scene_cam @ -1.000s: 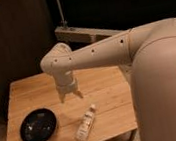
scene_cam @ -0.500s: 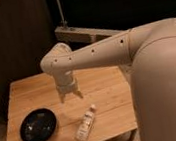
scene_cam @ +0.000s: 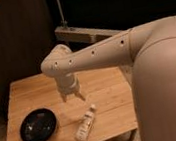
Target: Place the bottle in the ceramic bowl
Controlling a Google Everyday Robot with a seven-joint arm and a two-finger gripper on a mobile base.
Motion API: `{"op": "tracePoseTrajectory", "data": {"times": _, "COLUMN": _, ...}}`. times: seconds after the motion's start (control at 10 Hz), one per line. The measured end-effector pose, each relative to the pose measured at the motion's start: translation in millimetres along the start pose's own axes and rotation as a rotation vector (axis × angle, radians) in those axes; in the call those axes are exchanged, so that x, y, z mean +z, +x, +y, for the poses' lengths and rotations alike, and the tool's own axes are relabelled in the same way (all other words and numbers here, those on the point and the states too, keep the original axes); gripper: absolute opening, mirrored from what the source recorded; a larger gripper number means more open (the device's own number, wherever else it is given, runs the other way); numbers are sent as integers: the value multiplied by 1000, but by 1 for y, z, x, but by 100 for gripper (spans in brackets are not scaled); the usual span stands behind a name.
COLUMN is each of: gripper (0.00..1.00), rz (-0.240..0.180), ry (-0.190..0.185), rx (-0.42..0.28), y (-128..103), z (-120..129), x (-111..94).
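Note:
The bottle (scene_cam: pixel 85 124) lies on its side on the wooden table (scene_cam: pixel 29 92), near the front edge, its white cap pointing to the far right. The black ceramic bowl (scene_cam: pixel 38 126) sits on the table to the left of the bottle, and nothing shows inside it. My gripper (scene_cam: pixel 72 96) hangs from the white arm above the middle of the table, just behind and a little left of the bottle's cap, pointing down. Its two fingers stand apart and hold nothing.
The table's front edge runs close under the bottle and bowl. A dark wall and a metal shelf frame (scene_cam: pixel 83 33) stand behind the table. My large white arm and body (scene_cam: pixel 164 82) fill the right side of the view.

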Motion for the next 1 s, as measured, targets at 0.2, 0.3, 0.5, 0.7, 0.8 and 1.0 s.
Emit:
{"op": "tracePoseTrajectory", "data": {"times": 0.2, "gripper": 65, "rz": 0, "ry": 0, "rx": 63, "y": 0, "z": 0, "x": 0}}
{"op": "tracePoseTrajectory", "data": {"times": 0.3, "gripper": 65, "rz": 4, "ry": -8, "rx": 0, "y": 0, "z": 2, "x": 0}}
{"op": "tracePoseTrajectory", "data": {"times": 0.5, "gripper": 65, "rz": 11, "ry": -27, "rx": -147, "y": 4, "z": -2, "x": 7}}
{"op": "tracePoseTrajectory", "data": {"times": 0.7, "gripper": 65, "rz": 27, "ry": -53, "rx": -30, "y": 11, "z": -16, "x": 28}}
{"op": "tracePoseTrajectory", "data": {"times": 0.8, "gripper": 65, "rz": 30, "ry": -77, "rx": -5, "y": 16, "z": -18, "x": 37}}
{"op": "tracePoseTrajectory", "data": {"times": 1.0, "gripper": 65, "rz": 36, "ry": -112, "rx": 56, "y": 24, "z": -40, "x": 60}}
